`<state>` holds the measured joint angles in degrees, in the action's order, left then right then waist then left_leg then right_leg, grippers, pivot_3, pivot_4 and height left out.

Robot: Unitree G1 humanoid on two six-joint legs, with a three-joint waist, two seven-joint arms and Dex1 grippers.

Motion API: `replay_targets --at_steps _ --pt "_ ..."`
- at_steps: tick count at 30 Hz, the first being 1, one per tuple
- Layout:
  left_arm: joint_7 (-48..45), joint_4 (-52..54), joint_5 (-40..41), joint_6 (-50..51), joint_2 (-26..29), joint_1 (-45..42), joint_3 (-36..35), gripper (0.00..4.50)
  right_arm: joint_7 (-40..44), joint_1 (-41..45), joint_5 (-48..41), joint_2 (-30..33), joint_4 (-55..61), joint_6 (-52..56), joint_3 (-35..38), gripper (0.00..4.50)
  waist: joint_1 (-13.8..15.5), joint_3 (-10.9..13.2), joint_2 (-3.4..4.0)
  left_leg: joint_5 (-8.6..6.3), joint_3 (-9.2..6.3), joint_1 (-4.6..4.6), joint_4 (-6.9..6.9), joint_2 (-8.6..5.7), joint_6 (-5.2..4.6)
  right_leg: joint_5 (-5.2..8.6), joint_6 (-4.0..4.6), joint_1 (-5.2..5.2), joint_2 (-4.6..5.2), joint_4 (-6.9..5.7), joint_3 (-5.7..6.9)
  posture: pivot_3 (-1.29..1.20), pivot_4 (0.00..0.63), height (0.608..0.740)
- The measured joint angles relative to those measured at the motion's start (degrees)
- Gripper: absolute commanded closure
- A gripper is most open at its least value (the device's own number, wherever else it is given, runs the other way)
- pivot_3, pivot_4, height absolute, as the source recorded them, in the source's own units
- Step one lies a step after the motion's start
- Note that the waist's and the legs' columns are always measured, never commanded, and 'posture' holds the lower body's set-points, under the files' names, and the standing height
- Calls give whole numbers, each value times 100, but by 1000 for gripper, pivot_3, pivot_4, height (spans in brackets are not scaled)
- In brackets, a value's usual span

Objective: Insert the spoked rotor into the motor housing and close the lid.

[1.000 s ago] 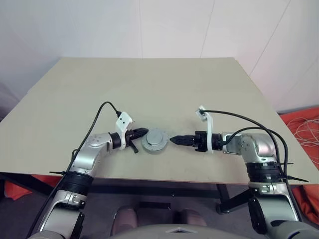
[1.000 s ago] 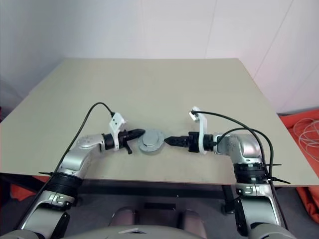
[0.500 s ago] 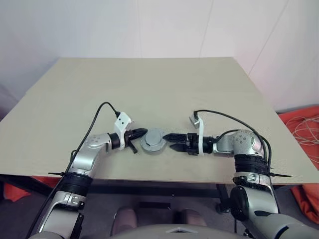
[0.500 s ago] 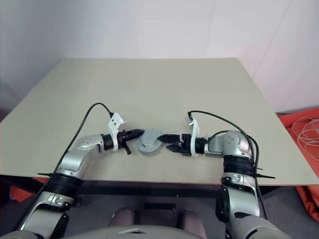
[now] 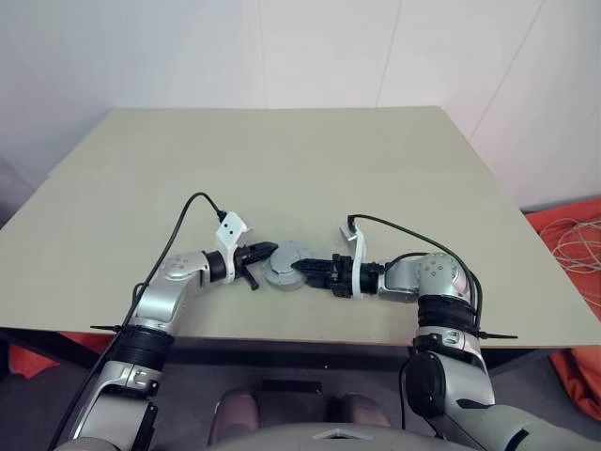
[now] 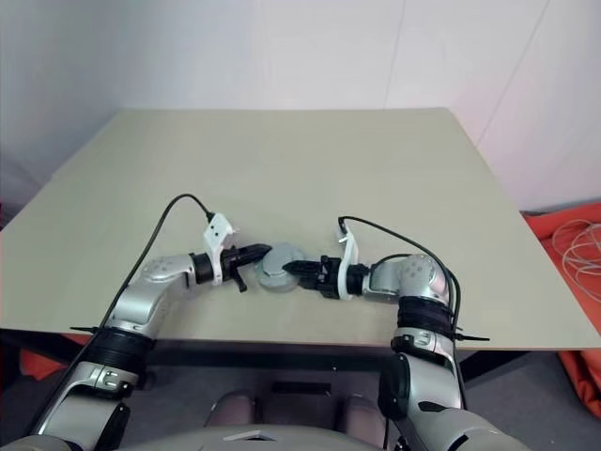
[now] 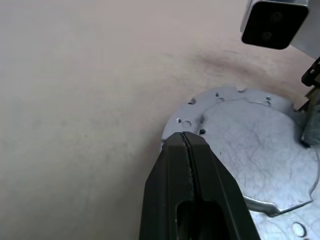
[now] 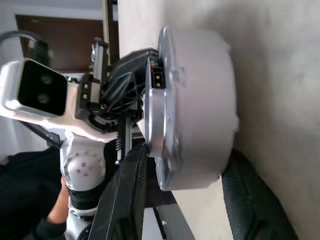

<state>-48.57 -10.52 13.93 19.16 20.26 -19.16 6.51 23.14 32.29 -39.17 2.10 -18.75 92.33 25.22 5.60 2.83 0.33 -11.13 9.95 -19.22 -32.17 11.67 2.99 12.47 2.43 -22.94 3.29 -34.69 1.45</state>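
Note:
The motor housing (image 5: 285,264) lies flat on the tan table (image 5: 282,169), a round silver unit with the lid (image 7: 250,145) on top, plain silver face up. The spoked rotor is hidden. My left gripper (image 5: 272,249) is shut, and its black tip (image 7: 184,136) rests against the unit's left rim. My right gripper (image 5: 300,267) reaches in from the right. Its fingers straddle the unit's right edge, one finger (image 8: 131,195) over the top flange and the other (image 8: 245,200) by the base at table level. Both look to be touching the housing (image 8: 200,100).
The unit sits close to the table's front edge (image 5: 282,338). Broad bare tabletop stretches behind it and to both sides. My right wrist's white camera block (image 7: 275,20) sits just to the right of the unit. Orange cloth and cables (image 5: 573,244) lie on the floor at right.
My right gripper has moved left onto the silver unit, rolled, and drawn its fingers in around the edge. The left gripper and the unit have stayed put.

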Motion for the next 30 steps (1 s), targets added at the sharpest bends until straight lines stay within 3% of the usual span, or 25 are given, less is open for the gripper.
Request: replay_targets --at_steps 12,19,24,30 --pt "262 -11 185 182 -181 42 -273 4500 -87 11 -99 12 0 -2 198 2493 11 2 4 0 0 -6 2 -1 0 3 2 -3 1 0 1 0 0 740" --pt "1216 62 1465 1459 -714 199 -1661 4500 -89 26 -164 25 6 -3 277 2493 7 5 3 -3 -4 -47 -1 1 -4 -19 44 -34 -2 0 7 0 0 740" --pt "2186 129 3280 3091 -1051 250 -3212 4500 -88 69 -214 125 6 -4 337 2493 6 6 1 -8 -5 -56 -9 -1 -14 -19 46 -35 -1 3 7 0 0 740" --pt "2252 568 4212 3904 -1086 703 -3417 4500 -91 261 -300 238 -77 -5 552 2535 13 15 -3 -8 -6 -57 -9 0 -14 -17 42 -36 -2 6 10 0 0 740"
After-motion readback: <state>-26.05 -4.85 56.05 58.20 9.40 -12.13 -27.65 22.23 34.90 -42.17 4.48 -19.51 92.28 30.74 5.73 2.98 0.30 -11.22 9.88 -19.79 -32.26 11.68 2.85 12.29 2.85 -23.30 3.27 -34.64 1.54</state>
